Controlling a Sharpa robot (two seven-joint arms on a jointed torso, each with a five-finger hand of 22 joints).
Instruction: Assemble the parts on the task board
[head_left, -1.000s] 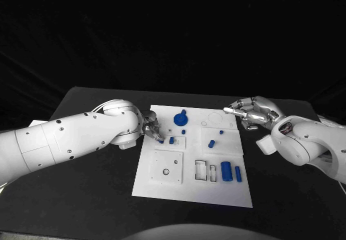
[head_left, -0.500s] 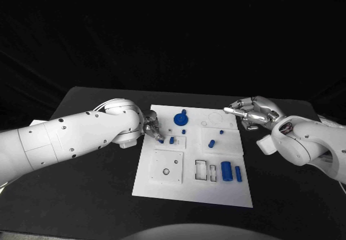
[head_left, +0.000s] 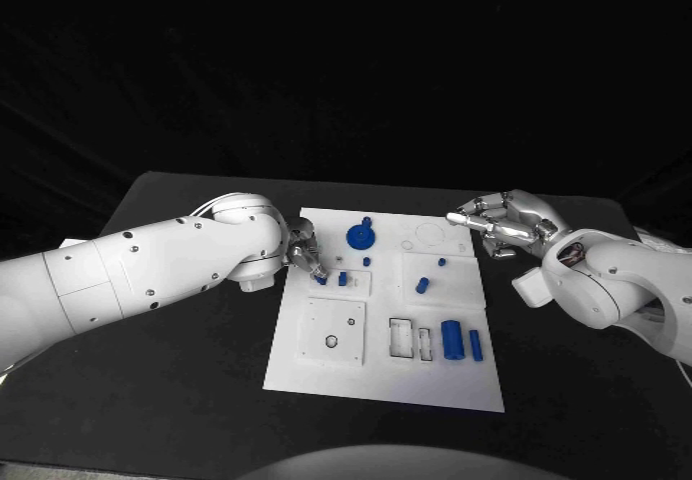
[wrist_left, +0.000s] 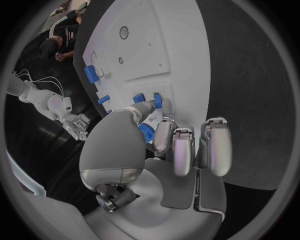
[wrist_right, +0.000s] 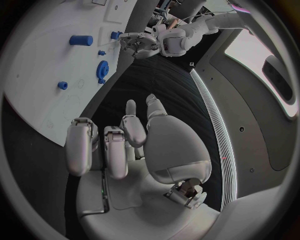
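The left robot hand (head_left: 302, 252) is seen at the far-left part of the task board (head_left: 332, 375), fingers drawn together over a small blue part (wrist_left: 145, 133); in the left wrist view that part is pinched between the thumb and the fingertips (wrist_left: 164, 142), just above the board. Two further small blue pegs (head_left: 343, 280) are found standing just beside those fingertips. A blue gear (head_left: 361, 238) lies a little beyond the hand, and blue cylinders (head_left: 453, 341) lie well apart from it, toward the robot's side. The right robot hand (head_left: 500, 227) is held off the board's far-right corner above the table (head_left: 173, 330), fingers loosely curled and nothing gripped. It is judged that insertion is under way. Risks noted: the pinched part may be tilted and jammed at its hole, or the neighbouring pegs knocked by the close-packed fingers.
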